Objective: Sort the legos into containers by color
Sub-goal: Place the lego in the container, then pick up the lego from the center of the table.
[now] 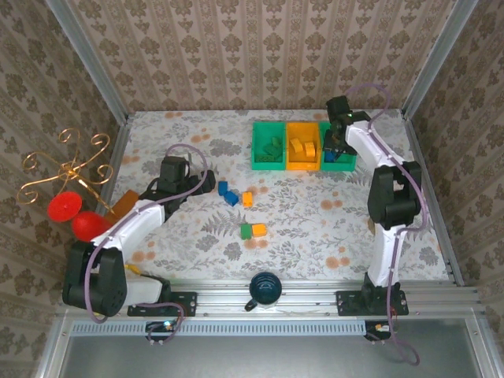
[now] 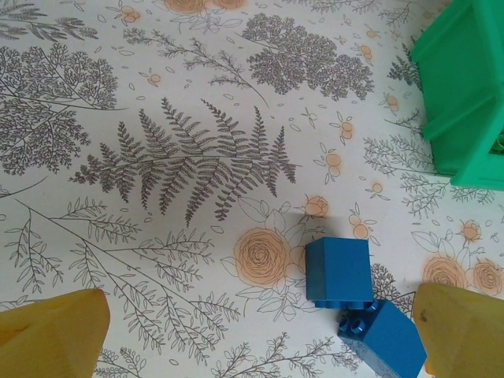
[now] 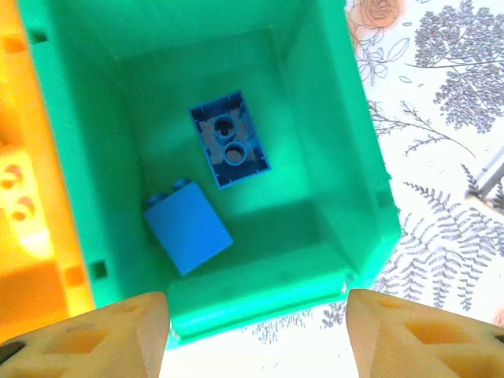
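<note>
Legos (image 1: 231, 198) are partly sorted. We count five loose on the table (image 1: 346, 228): two blue bricks (image 2: 339, 272) touching each other, an orange brick (image 1: 247, 199) just beside them, and a green brick (image 1: 246, 231) touching a second orange brick (image 1: 259, 230) nearer the arm bases. The others sit in the three bins at the far side: green ones in the left green bin (image 1: 255, 150), orange ones in the orange bin (image 1: 302, 125), and two blue pieces (image 3: 228, 150) in the right green bin (image 3: 346, 142).

We judge the step in hand to be the placing of a blue brick in the right green bin by the right arm.

Arm poses:
1. The left gripper (image 2: 256, 339) hovers low over the table, fingers spread wide and empty. The blue pair lies off-centre, close to one finger.
2. The right arm reaches to the far side. The right gripper (image 3: 256, 342) hangs directly above the right green bin, fingers spread wide, holding nothing.

The next move calls for the following:
1. We centre the left gripper over a single blue brick.
2. Because the two bricks touch, the fingers must straddle one only.
3. We descend, then close.
4. The right arm should clear the blue bin before delivery.
</note>
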You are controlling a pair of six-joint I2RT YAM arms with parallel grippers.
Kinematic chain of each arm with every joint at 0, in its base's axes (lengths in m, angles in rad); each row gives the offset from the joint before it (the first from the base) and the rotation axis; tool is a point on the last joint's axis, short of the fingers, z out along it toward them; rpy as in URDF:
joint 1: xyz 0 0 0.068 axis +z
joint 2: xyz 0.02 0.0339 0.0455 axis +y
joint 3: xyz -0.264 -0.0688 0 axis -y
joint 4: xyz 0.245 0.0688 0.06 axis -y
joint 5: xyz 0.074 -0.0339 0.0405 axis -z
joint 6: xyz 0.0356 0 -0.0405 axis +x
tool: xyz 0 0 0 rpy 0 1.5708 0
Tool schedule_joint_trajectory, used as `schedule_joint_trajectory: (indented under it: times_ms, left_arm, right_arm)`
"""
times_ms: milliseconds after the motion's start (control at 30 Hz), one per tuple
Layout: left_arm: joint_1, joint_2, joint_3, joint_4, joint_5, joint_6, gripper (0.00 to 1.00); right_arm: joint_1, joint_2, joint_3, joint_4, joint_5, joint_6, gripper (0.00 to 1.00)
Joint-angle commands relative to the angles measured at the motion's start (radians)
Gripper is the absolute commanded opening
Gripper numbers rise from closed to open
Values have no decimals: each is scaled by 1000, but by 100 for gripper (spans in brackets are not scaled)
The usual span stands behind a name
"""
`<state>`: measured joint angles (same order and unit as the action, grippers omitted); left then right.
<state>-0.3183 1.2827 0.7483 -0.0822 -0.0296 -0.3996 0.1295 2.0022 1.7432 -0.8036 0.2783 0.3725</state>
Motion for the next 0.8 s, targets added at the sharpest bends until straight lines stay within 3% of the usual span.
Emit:
schedule_joint_trajectory:
  times_ms: [0, 367, 767]
  left_arm:
    - [7, -32, -22, -12, -26, -3, 100]
    - [14, -54, -59, 29, -66, -41, 100]
    - [25, -62, -81, 39, -67, -63, 100]
  right_arm:
    - [21, -112, -52, 28, -39, 28, 66]
    - [216, -272, -169, 47, -59, 72, 75]
    - [442, -154, -90, 34, -84, 86, 79]
